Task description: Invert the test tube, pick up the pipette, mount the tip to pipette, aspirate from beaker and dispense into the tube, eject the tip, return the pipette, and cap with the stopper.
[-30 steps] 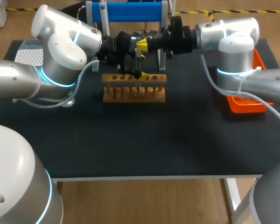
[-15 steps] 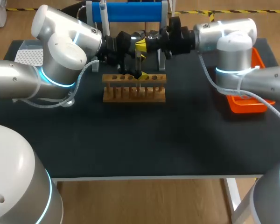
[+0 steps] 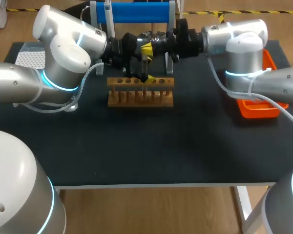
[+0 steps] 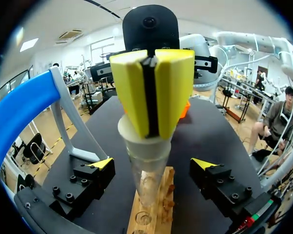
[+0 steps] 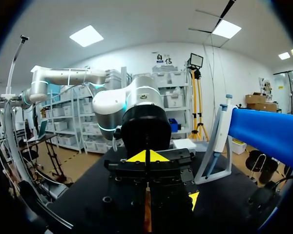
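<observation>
Two yellow tips of my right tool [image 4: 151,97] are pressed flat together with only a thin dark line between them. Their lower ends sit against the cream stopper [image 4: 145,146], and I cannot tell whether they pinch any part of it. The stopper is seated in the mouth of the test tube [image 4: 149,183]. The tube stands upright in the wooden rack [image 3: 140,92], in a hole near the rack's middle. My left tool [image 4: 152,163] is spread wide, one finger on each side of the tube below the stopper, both clear of the glass. In the head view my two arms meet over the rack from opposite sides, their tools close together above it. Behind the rack the pipette [image 3: 107,13] hangs on its blue stand [image 3: 134,12] at the far edge of the worktop [image 3: 146,146]. An orange tray [image 3: 256,111] lies on the right beneath my right arm. A white tip box [image 3: 30,59] sits on the far left, partly behind my left arm.
</observation>
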You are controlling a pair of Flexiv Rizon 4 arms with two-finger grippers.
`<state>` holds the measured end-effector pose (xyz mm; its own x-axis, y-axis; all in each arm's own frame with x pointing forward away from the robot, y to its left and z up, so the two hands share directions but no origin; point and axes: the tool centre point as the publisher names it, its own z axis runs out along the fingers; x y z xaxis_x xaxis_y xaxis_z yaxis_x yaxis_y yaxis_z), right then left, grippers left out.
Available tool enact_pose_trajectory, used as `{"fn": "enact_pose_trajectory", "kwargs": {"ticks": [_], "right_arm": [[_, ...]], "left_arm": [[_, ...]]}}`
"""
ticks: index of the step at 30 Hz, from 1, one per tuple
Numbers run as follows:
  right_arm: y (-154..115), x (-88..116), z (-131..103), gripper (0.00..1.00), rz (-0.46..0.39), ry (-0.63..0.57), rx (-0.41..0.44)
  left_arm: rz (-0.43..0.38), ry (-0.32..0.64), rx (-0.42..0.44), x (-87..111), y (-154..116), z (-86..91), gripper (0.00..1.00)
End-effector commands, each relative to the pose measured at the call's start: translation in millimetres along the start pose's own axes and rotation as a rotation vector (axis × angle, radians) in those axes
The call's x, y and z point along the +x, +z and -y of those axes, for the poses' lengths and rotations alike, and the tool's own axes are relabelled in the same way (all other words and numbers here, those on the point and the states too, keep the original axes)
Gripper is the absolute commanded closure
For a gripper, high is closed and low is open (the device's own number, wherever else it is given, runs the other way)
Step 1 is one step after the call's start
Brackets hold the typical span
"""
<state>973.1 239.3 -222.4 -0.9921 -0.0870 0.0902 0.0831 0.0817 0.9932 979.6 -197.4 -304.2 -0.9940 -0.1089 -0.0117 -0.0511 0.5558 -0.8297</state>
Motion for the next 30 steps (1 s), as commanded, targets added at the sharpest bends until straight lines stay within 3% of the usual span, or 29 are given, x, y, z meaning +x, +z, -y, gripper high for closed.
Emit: {"fn": "enact_pose_trajectory", "kwargs": {"ticks": [1, 7, 14, 19, 21, 23, 24, 25, 30], "right_arm": [[1.2, -1.8, 6.6, 1.00, -0.002, 0.008, 0.006], [1.0, -1.7, 6.9, 1.00, 0.005, 0.010, 0.005], [-5.7, -2.9, -10.4, 1.00, 0.030, -0.051, -0.057], [-10.9, -3.5, -18.2, 1.00, 0.057, -0.079, -0.057], [-14.0, -5.0, -19.0, 0.83, 0.077, -0.096, -0.036], [-17.1, -5.9, -18.4, 0.51, 0.091, -0.100, -0.026], [-18.9, -7.0, -17.7, 0.16, 0.097, -0.100, -0.023], [-20.5, -8.2, -16.7, 0.00, 0.105, -0.102, -0.018], [-30.2, -10.8, -14.2, 0.00, 0.147, -0.106, 0.001]], "left_arm": [[-0.002, -0.001, -0.003, -1.0, 0.4, 0.3, 0.00], [-0.002, -0.001, -0.003, -1.0, 0.4, 0.3, 0.00], [-0.002, -0.001, -0.003, -1.0, 0.4, 0.3, 0.00], [-0.002, -0.001, -0.003, -1.0, 0.4, 0.3, 0.00], [-0.002, -0.001, -0.003, -1.0, 0.4, 0.3, 0.00], [-0.002, -0.001, -0.003, -1.0, 0.4, 0.3, 0.00], [-0.002, -0.001, -0.003, -1.0, 0.4, 0.3, 0.00], [-0.002, -0.001, -0.003, -1.0, 0.4, 0.3, 0.00], [-0.002, -0.001, -0.003, -1.0, 0.4, 0.3, 0.00]]}}
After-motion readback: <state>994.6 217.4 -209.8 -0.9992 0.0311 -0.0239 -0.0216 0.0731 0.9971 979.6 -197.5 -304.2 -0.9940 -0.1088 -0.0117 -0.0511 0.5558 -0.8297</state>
